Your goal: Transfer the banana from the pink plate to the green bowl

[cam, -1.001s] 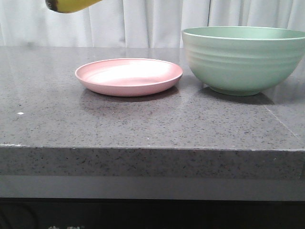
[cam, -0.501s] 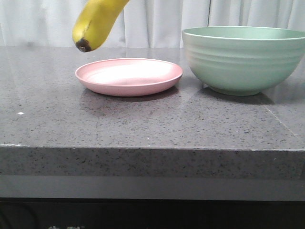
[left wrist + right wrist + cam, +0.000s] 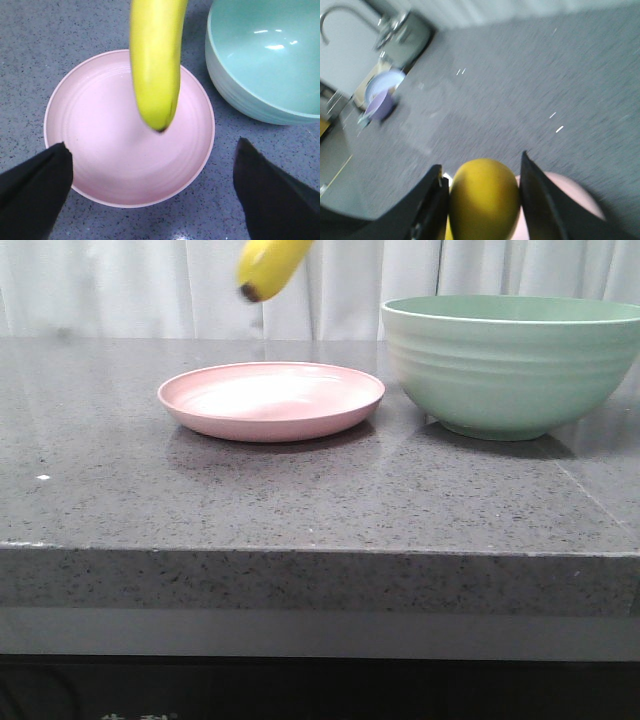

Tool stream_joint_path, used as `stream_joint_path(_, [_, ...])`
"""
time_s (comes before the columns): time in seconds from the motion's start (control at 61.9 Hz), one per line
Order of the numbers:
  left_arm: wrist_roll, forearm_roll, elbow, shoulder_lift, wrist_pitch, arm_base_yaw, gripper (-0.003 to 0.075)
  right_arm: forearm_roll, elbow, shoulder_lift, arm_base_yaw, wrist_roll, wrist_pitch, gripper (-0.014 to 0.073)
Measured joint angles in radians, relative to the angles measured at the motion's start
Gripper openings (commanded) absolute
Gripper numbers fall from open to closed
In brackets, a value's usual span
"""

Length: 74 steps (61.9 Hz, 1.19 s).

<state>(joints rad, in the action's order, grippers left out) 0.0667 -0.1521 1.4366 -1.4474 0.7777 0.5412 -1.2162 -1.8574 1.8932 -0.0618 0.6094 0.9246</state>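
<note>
Overhead, right jaws tight on banana (image 3: 482, 200).

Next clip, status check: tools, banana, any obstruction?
Right tool shut on the short yellow banana, airborne above the round pale-pink plate. Left tool open, empty. Deep mint-green bowl empty, nothing in the way.
</note>
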Motion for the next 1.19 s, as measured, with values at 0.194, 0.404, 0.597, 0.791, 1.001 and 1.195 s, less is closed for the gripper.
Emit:
stream_joint_path(0.194, [0.0, -0.004, 0.0, 0.01, 0.0, 0.0, 0.064, 0.102, -0.142, 0.0, 0.117, 0.0, 0.099, 0.0171])
stream_joint_path(0.404, [0.0, -0.004, 0.0, 0.01, 0.0, 0.0, 0.064, 0.467, -0.308, 0.0, 0.149, -0.04, 0.266, 0.0171])
stream_joint_path(0.597, [0.0, -0.004, 0.0, 0.01, 0.0, 0.0, 0.064, 0.705, -0.326, 0.006, 0.11, -0.11, 0.324, 0.0171])
stream_joint_path(0.791, [0.0, -0.004, 0.0, 0.01, 0.0, 0.0, 0.064, 0.796, -0.326, 0.058, 0.027, -0.127, 0.338, 0.0171])
stream_joint_path(1.001, [0.0, -0.004, 0.0, 0.011, 0.0, 0.0, 0.064, 0.845, -0.326, 0.083, -0.025, -0.139, 0.339, 0.0202])
stream_joint_path(1.195, [0.0, -0.004, 0.0, 0.011, 0.0, 0.0, 0.064, 0.858, -0.326, 0.083, -0.025, -0.156, 0.339, 0.0478])
